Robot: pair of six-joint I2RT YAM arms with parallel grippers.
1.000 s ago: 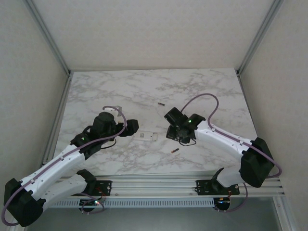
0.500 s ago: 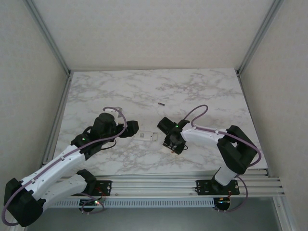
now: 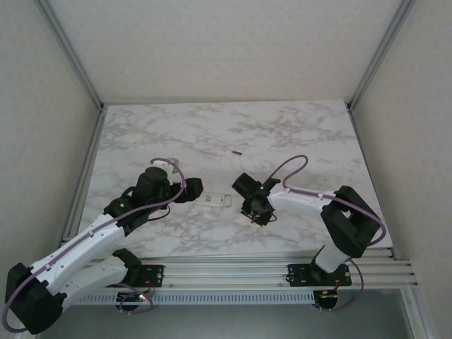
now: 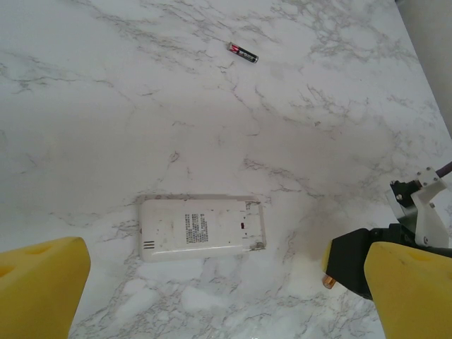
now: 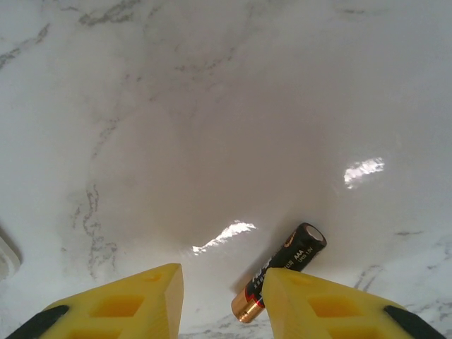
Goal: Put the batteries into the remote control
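While straddling battery (image 5: 282,279) flat on tabletop (image 5: 212,106), close by one finger (image 5: 332,304): right jaws part-open, empty | left jaws wide near remote control (image 4: 201,229) | centre battery first, then close across middle.

The tabletop (image 3: 296,134) is white marble with grey veining. The remote control (image 4: 201,228) is white, with a grey printed block and a small red mark. The far battery (image 4: 242,52) is black with a red band; the near battery (image 5: 279,272) is black and red with gold lettering and a copper end. The left gripper (image 4: 226,289) and right gripper (image 5: 220,282) have yellow fingers
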